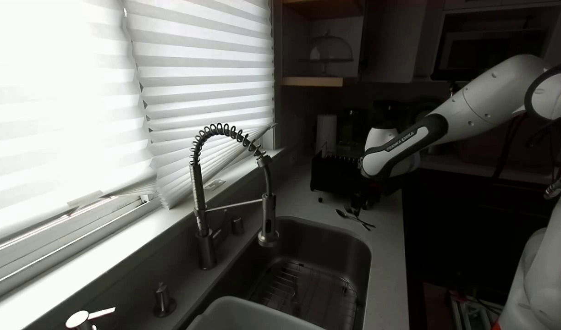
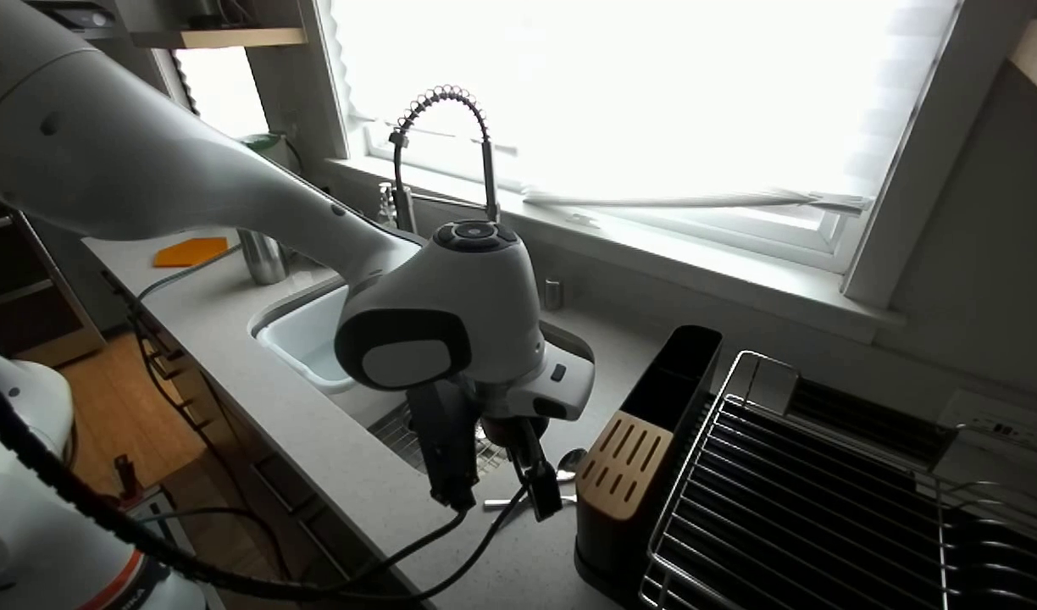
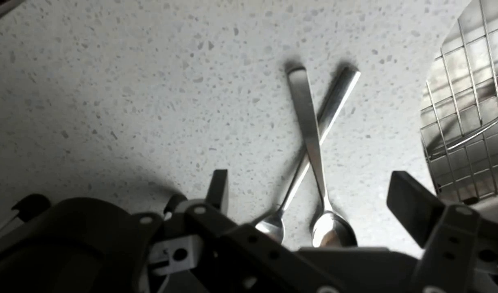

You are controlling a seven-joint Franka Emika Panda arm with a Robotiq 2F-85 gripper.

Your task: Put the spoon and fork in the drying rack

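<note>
Because the spoon (image 3: 311,132) is lying across the apparent fork (image 3: 335,106), the parted fingers (image 3: 413,207) are risking snagging both.

A spoon (image 1: 341,213) and another utensil (image 1: 366,227) cross beside the sink (image 1: 328,243); drying rack (image 1: 332,177) beyond.

Gripper (image 3: 314,199): black. Under it: spoon (image 3: 311,136) and second utensil (image 3: 336,103), both bright silver; counter (image 3: 110,81), pale grey with darker grey flecks. Beside it in the wrist view: sink grid (image 3: 470,118), silver cross-hatched wire. Near it in an exterior view: caddy (image 2: 603,538), black, tan lid (image 2: 624,470) with parallel slots; beyond, drying rack (image 2: 806,500), black, parallel silver bars.
</note>
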